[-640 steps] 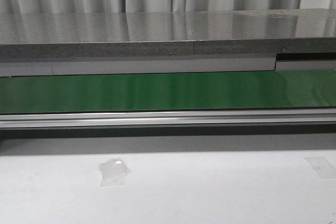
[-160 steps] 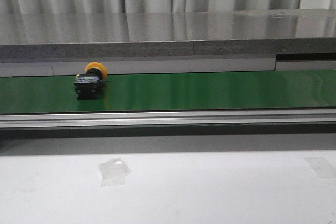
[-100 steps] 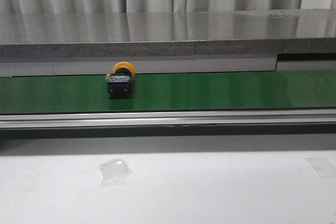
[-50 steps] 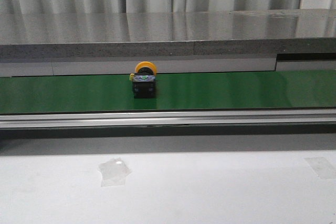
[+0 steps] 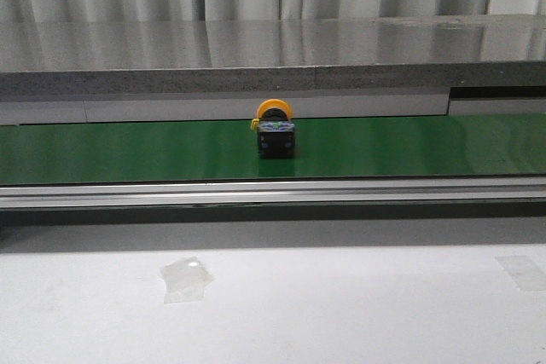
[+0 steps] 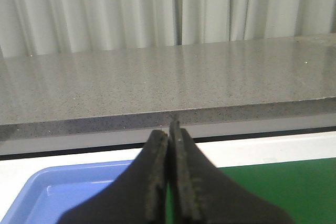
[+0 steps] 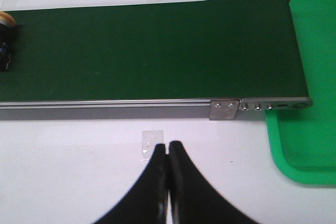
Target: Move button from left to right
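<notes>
The button [image 5: 275,132], yellow-orange cap behind a black body, stands on the green belt [image 5: 409,147] about midway along it in the front view. In the right wrist view the button [image 7: 4,40] shows only partly at the picture's edge, on the belt [image 7: 157,51]. My right gripper [image 7: 167,147] is shut and holds nothing, above the white table well short of the belt. My left gripper [image 6: 170,129] is shut with nothing in it, over the blue tray [image 6: 68,192] beside the belt's end. Neither gripper shows in the front view.
A green tray [image 7: 304,77] lies under the belt's right end. A grey stone shelf [image 5: 273,61] runs behind the belt, curtains beyond. An aluminium rail [image 5: 273,191] edges the belt in front. Pieces of clear tape [image 5: 186,277] stick to the white table.
The button came into view on the belt at the left and has ridden steadily rightward to the middle. Both arms stay out of the front view.
</notes>
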Available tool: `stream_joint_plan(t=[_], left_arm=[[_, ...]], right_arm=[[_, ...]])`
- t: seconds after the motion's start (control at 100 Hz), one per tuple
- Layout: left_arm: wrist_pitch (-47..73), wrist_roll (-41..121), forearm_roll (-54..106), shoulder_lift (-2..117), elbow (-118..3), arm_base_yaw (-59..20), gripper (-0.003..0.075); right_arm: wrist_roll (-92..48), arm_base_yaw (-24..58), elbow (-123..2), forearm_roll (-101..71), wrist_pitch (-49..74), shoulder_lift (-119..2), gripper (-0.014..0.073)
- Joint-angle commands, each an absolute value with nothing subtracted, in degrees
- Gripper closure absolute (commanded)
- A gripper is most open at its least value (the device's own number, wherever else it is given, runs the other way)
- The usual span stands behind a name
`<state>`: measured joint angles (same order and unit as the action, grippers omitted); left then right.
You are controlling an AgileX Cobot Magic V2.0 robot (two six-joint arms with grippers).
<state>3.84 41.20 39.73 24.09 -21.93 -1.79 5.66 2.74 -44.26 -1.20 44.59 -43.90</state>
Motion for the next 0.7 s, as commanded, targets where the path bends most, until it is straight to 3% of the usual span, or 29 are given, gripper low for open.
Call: stream_joint_plan(t=[0.0, 0.08, 0.18, 0.42, 0.49, 0.69], left_arm=[[0.48, 41.13, 40.4, 24.59, -23.49, -1.9, 0.074], [0.48, 41.13, 40.4, 24.59, -23.49, -1.9, 0.074], [0.48, 41.13, 40.4, 24.59, -23.49, -1.9, 0.074], [0.48, 41.13, 40.4, 24.59, -23.49, -1.9, 0.074], [0.48, 41.13, 40.4, 24.59, -23.49, -1.9, 0.074], [0.48, 41.13, 40.4, 24.59, -23.49, -1.9, 0.074]], right_arm=[[5.55, 2.76, -46.23, -1.49, 41.3, -44.32, 0.0658], [5.55, 2.76, -46.23, -1.49, 41.76, -44.32, 0.0643], [5.55, 2.76, -46.23, -1.87, 43.04, -44.32, 0.0549], [5.55, 2.76, -46.23, -1.87, 43.31, -44.32, 0.0068], [5.55, 2.76, -46.23, -1.93, 43.32, -44.32, -0.0029], [5.26, 2.76, -46.7, -4.06, 42.72, -45.73, -0.0052]])
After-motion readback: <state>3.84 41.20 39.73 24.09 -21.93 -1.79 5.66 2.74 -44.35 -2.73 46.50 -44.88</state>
